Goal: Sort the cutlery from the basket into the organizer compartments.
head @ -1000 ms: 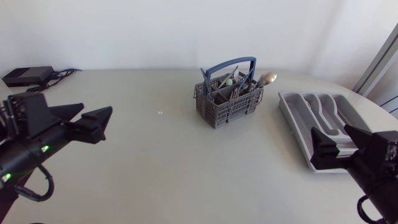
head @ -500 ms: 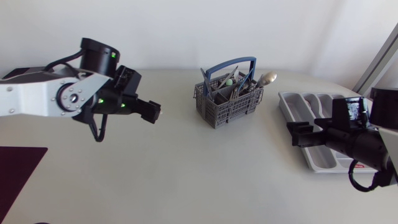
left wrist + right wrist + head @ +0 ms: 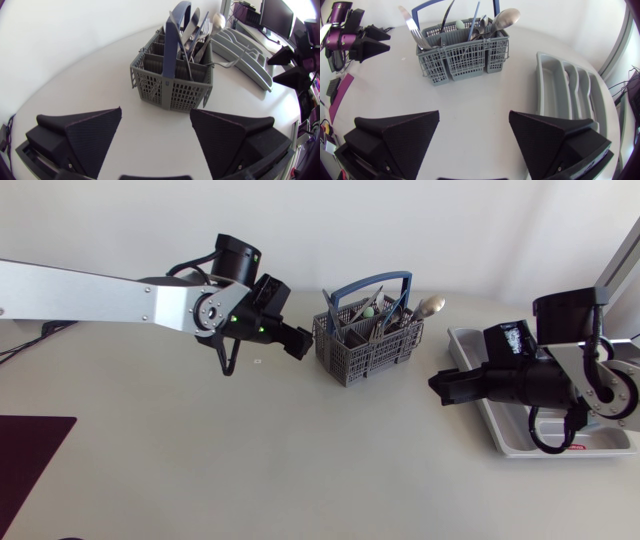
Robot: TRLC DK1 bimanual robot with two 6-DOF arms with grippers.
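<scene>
The grey cutlery basket point(image 3: 368, 345) with a blue handle stands at the table's middle back, holding a spoon point(image 3: 430, 306), a knife point(image 3: 410, 22) and several other pieces. The grey organizer point(image 3: 468, 345) lies at the right, partly hidden by my right arm. My left gripper point(image 3: 300, 340) is open and empty, just left of the basket point(image 3: 172, 82), which is close ahead of its fingers point(image 3: 95, 130). Between basket and organizer, my right gripper point(image 3: 447, 388) is open and empty, low over the table. The basket point(image 3: 462, 50) is ahead of it and the organizer point(image 3: 565, 85) beside it.
A dark maroon mat point(image 3: 30, 460) lies at the front left corner. A small mark point(image 3: 257, 361) shows on the bare table left of the basket. The other arm's gripper shows in each wrist view: the right gripper point(image 3: 290, 65) and the left gripper point(image 3: 367, 42).
Both arms have swung in from the table's side edges toward the basket. The left gripper now sits beside the basket, the right one near the organizer's front. Both stayed open.
</scene>
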